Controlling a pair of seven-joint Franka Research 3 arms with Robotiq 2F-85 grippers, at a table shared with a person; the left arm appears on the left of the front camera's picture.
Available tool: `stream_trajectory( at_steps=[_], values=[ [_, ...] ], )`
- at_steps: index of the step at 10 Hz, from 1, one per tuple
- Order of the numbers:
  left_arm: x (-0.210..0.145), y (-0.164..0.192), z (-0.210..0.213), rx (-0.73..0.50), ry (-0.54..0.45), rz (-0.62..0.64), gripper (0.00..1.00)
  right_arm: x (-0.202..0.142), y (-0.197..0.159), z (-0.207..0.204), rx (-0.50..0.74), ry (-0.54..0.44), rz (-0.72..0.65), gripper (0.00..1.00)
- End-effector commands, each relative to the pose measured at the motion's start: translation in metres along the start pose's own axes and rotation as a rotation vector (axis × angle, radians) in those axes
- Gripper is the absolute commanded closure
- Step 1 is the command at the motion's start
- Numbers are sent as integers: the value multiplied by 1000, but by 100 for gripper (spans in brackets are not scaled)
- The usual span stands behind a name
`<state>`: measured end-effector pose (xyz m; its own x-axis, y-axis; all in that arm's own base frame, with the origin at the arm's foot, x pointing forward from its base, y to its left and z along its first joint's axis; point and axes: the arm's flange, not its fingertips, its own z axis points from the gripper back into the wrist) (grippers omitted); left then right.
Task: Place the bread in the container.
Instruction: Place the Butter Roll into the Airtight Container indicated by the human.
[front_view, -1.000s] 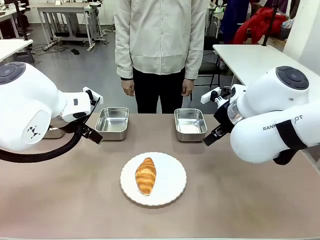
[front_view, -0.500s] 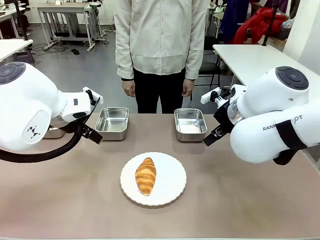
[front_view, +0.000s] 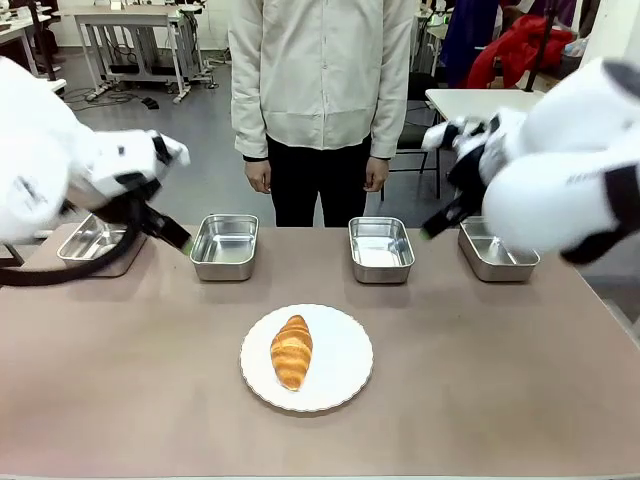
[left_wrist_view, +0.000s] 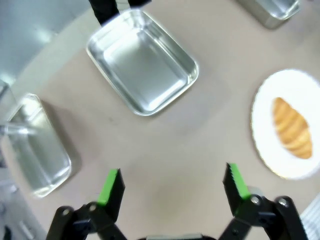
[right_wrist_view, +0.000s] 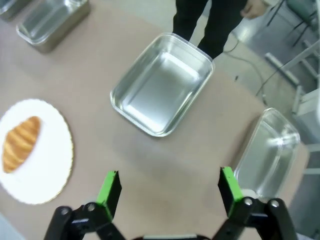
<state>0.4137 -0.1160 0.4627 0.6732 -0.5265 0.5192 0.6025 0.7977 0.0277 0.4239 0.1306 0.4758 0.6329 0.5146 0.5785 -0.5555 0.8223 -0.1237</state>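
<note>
Tabletop (front_view: 480, 400) carries a white plate (front_view: 345, 375), which lies off to one side ahead of the left gripper (left_wrist_view: 172, 175) and of the right gripper (right_wrist_view: 169, 175), well apart from both. One steel container (right_wrist_view: 162, 90) sits ahead of the right gripper's fingers, and a twin pan (left_wrist_view: 142, 62) sits ahead of the left's. Bread (front_view: 291, 351) rests on the plate, untouched; both grippers hover with jaws spread wide, empty.

The blurred left arm (front_view: 60, 180) covers part of the outer pan (front_view: 85, 242).

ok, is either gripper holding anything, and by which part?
Nothing held. Left gripper and right gripper are both open and empty; the croissant lies untouched on the plate.
</note>
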Motion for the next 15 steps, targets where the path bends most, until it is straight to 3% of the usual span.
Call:
stream_trajectory(
  at_steps=[1,3,5,7,8,9,13,15],
  values=[
    [10,46,49,-92,57,-76,0,10,-60,30,89,2,33,0],
    [3,105,96,-233,27,-170,0,5,-127,54,166,-17,82,0],
    [-26,151,126,-318,-32,-285,0,-12,-172,57,327,-43,179,0],
    [-55,157,130,-250,-68,-424,0,-30,-176,53,383,-134,324,0],
    [-56,148,123,-217,-78,-440,0,-34,-158,52,393,-152,358,0],
    [-53,162,142,-254,-33,-350,0,-32,-170,65,342,-107,253,0],
    [-58,163,139,-239,-25,-376,0,-36,-169,61,342,-98,288,0],
    [-76,198,167,-304,-141,-329,0,-48,-210,86,347,-202,243,0]
  ],
)
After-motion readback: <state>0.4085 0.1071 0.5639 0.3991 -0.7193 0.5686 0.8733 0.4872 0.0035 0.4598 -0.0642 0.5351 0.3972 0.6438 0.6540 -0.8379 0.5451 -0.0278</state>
